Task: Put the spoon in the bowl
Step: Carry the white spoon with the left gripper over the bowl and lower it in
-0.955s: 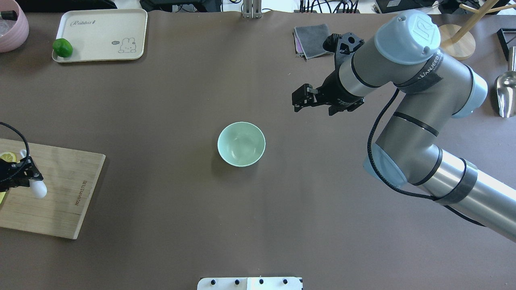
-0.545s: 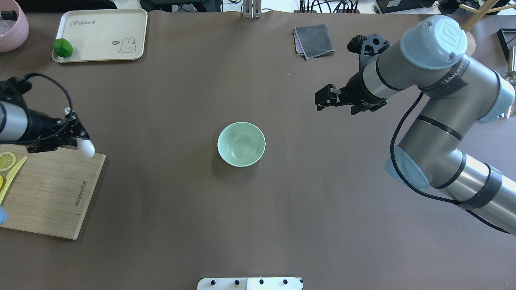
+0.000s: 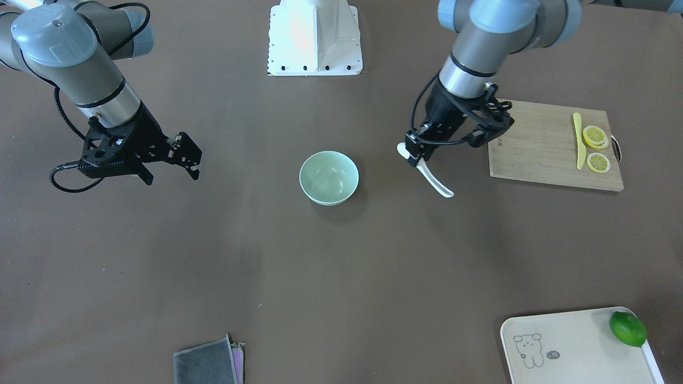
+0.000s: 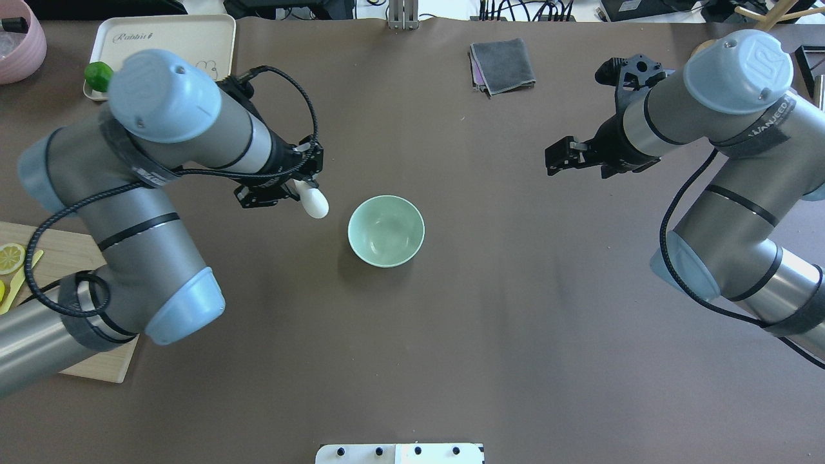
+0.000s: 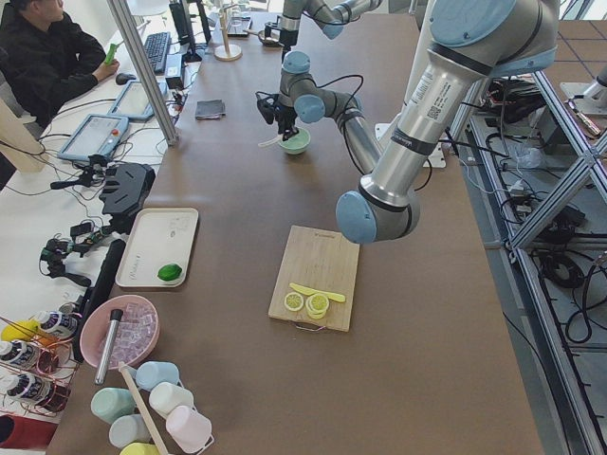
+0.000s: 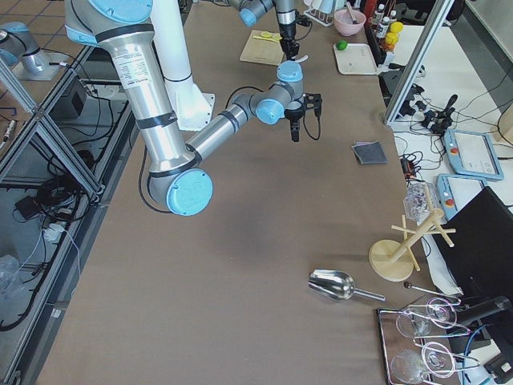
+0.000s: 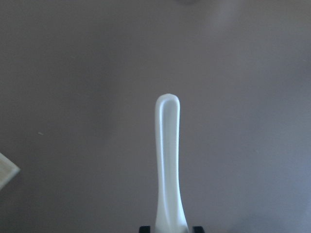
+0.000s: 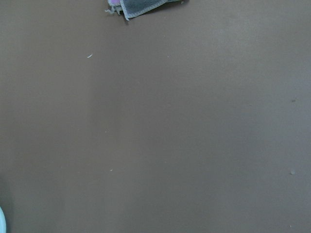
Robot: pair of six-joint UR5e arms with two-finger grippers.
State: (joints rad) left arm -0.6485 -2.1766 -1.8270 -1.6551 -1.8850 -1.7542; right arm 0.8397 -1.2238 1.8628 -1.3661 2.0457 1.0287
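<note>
The pale mint-green bowl point(image 4: 385, 231) stands upright and empty mid-table; it also shows in the front view point(image 3: 328, 177). My left gripper point(image 4: 283, 187) is shut on the white spoon point(image 4: 314, 205) and holds it above the table just left of the bowl's rim, apart from it. In the front view the left gripper point(image 3: 421, 149) grips the spoon point(image 3: 435, 181) near the scoop, and the handle slants down and away. The left wrist view shows the spoon's handle point(image 7: 167, 160) over bare table. My right gripper point(image 4: 559, 158) is open and empty, far right of the bowl.
A wooden cutting board point(image 3: 539, 144) with lemon slices point(image 3: 594, 136) and a yellow knife point(image 3: 578, 140) lies at the robot's left. A cream tray point(image 3: 565, 346) holds a lime point(image 3: 628, 329). A grey cloth point(image 4: 503, 64) lies at the far side.
My left arm has carried the spoon from over the cutting board rightward to beside the bowl. My right arm has drawn back to the right, away from the bowl.
</note>
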